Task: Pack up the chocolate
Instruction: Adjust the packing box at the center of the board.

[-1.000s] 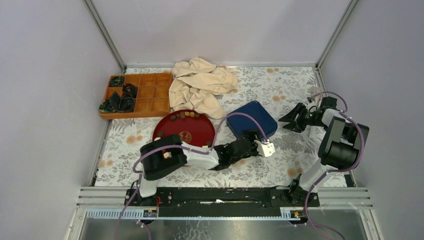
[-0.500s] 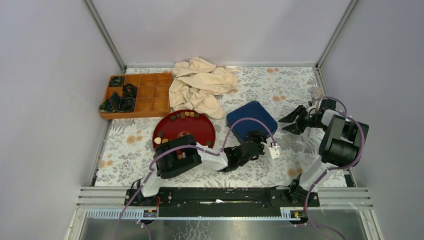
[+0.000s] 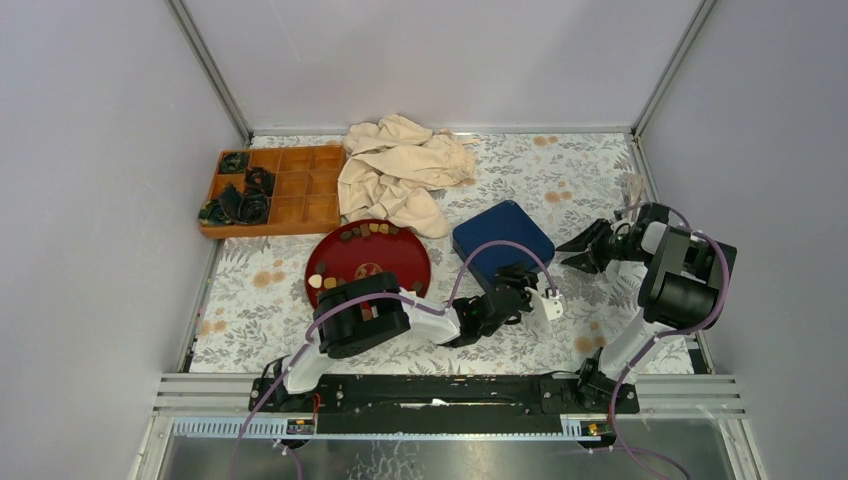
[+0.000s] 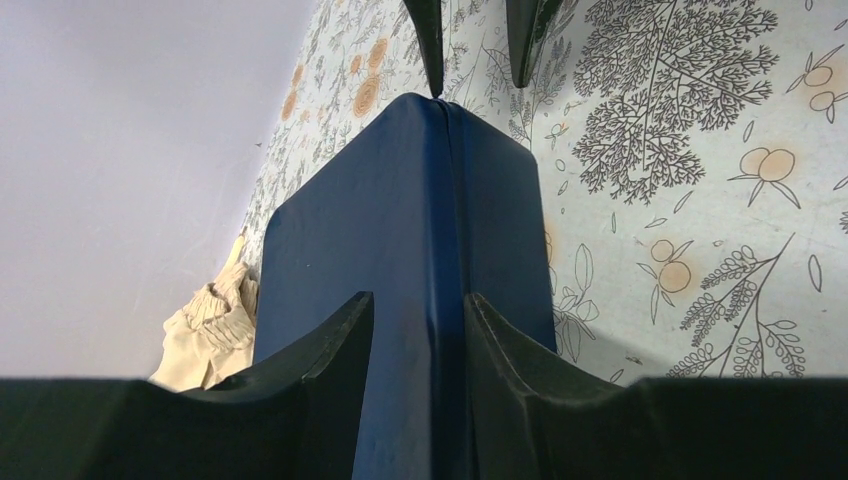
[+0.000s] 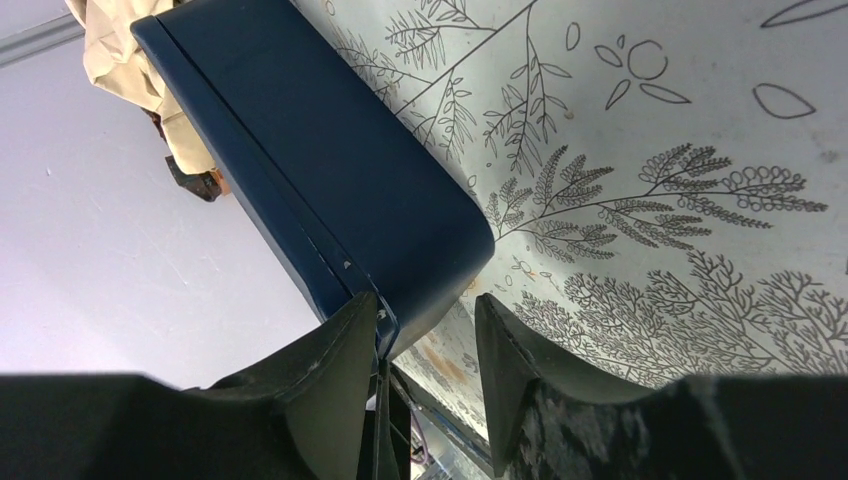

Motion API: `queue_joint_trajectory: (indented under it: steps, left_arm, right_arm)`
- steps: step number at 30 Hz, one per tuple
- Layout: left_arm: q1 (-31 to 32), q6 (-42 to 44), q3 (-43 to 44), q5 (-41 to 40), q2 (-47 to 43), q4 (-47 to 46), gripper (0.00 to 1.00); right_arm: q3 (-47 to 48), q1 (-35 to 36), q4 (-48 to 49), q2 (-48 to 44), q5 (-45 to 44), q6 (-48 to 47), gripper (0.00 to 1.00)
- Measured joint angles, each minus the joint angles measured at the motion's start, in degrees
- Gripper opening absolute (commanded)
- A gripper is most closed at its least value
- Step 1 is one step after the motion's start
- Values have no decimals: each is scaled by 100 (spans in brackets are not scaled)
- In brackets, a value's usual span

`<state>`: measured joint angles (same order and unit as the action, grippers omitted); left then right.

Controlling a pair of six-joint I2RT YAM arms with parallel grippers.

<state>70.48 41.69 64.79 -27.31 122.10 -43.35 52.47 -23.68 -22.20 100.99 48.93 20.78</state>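
red plate (image 3: 400,268), left of centre, carries the chocolate (image 3: 366,231) along its far rim. left gripper (image 4: 418,300): fingers part open, straddling the near corner seam of the blue box (image 3: 500,225); contact cannot be confirmed. right gripper (image 5: 428,300): fingers part open at the opposite corner, one fingertip touching the seam, nothing held.

On my feed the box (image 3: 503,243) looks smooth and matt, the plate (image 3: 400,262) a glossy, lacquer-like red, and the tray (image 3: 300,210) like wood. The cloth (image 3: 400,170) is soft, crumpled fabric on a smooth printed counter (image 3: 580,180) cover. The left gripper (image 4: 417,310) has matt black fingers (image 4: 320,370), plastic by the look.
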Motion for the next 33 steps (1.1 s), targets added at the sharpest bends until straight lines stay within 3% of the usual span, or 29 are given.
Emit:
queue_joint_trajectory:
  steps: [33]
  left_arm:
    - [-2, -190, 0, 55, 4, -11, 42]
  right_arm:
    - [94, 72, -608, -234, 107, -997, 49]
